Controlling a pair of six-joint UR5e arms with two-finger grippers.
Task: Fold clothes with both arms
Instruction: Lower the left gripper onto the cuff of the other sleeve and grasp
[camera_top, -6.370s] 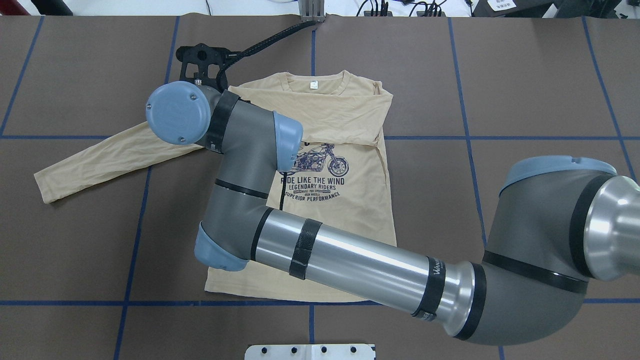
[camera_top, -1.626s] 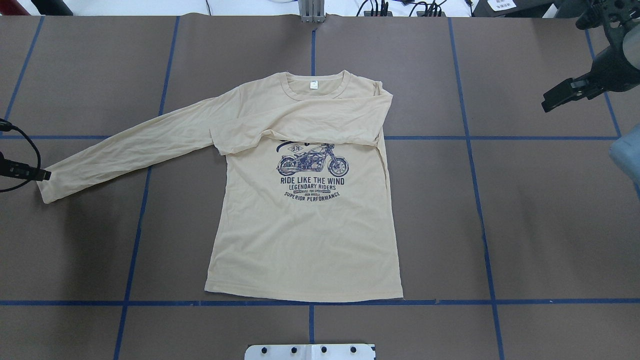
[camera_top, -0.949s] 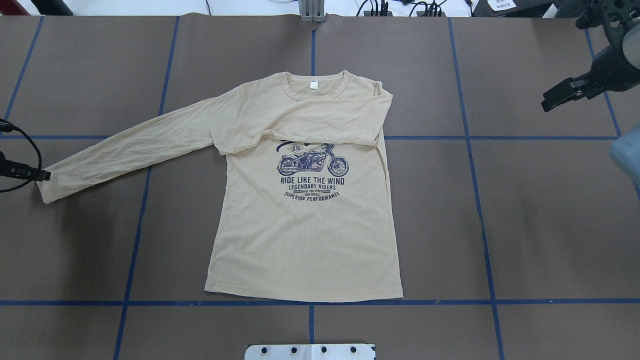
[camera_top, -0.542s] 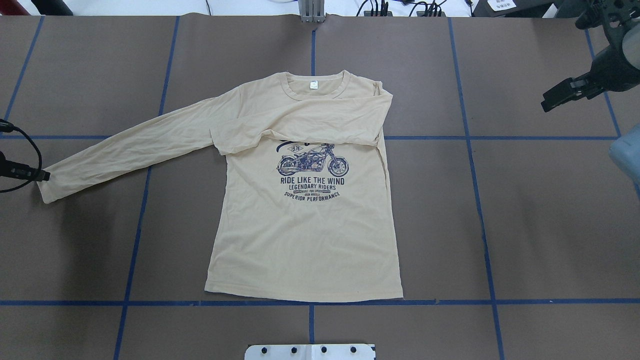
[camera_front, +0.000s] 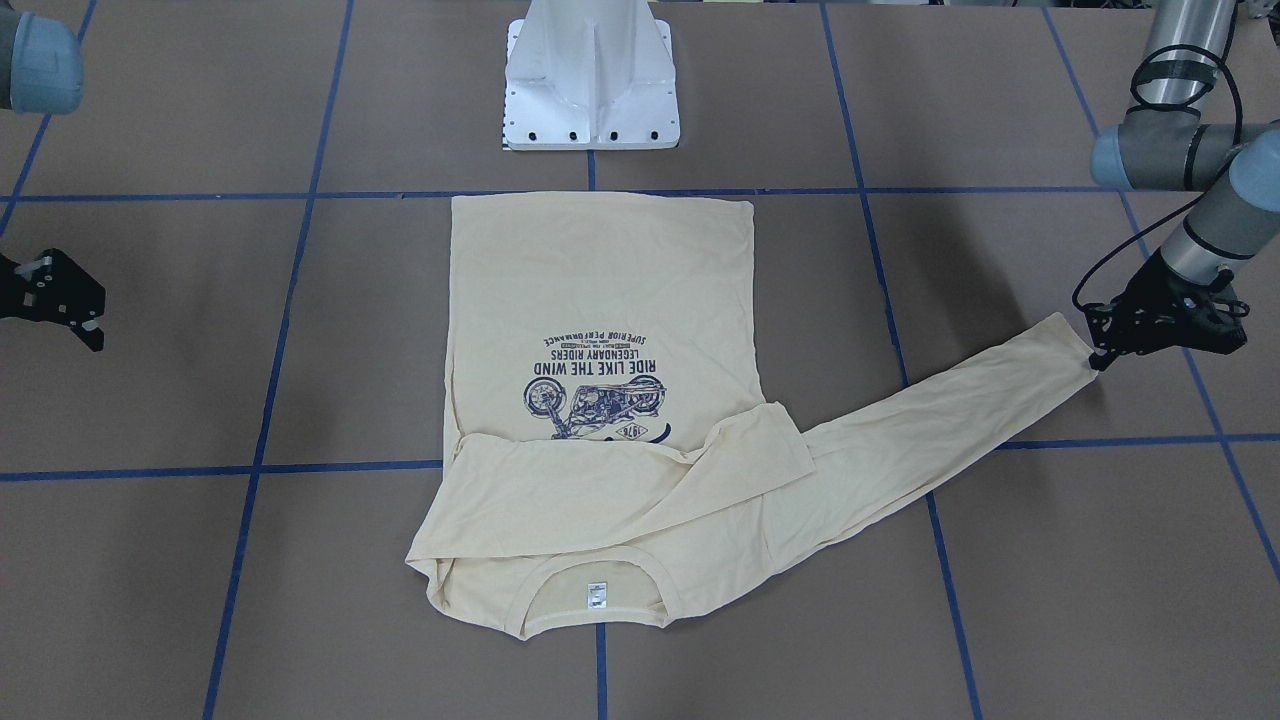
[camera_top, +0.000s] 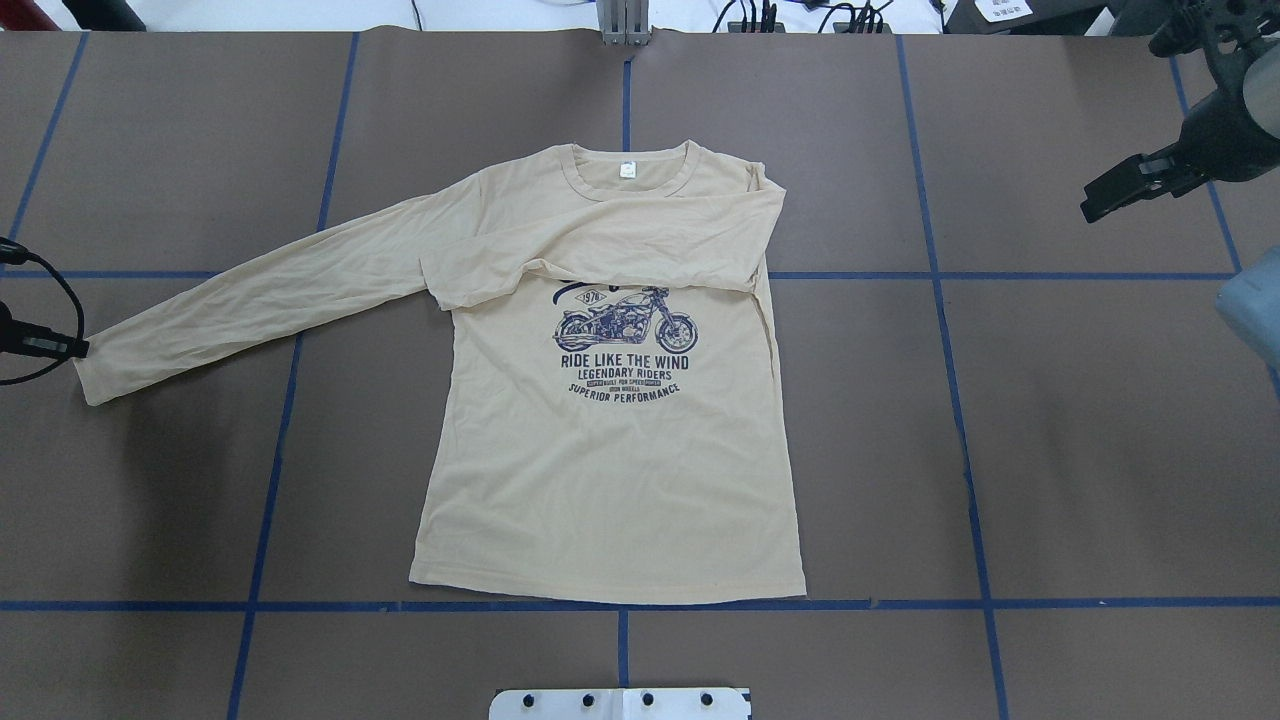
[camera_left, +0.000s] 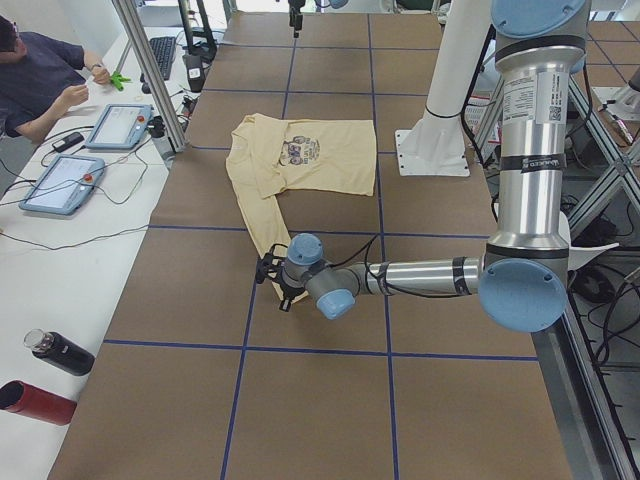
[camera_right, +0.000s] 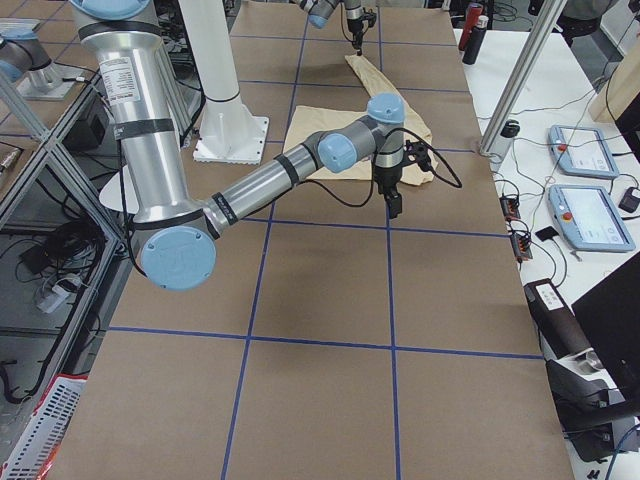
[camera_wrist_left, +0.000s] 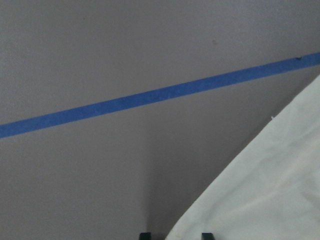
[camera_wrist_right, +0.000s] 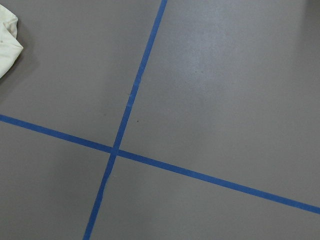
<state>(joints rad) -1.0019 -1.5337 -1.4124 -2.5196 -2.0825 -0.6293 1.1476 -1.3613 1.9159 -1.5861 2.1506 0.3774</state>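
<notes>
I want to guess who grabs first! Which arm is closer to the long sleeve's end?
Left. The left end effector sits at the sleeve cuff; the right end effector is far across the table.

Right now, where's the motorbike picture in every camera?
Front-facing: motorbike print in the middle, upside down.
Overhead: print in the middle, upright.
Exterior left: print tiny, upper middle.
Exterior right: cannot make it out.
Left wrist: not in it.
Right wrist: not in it.
Shared landmark: white pedestal base.
</notes>
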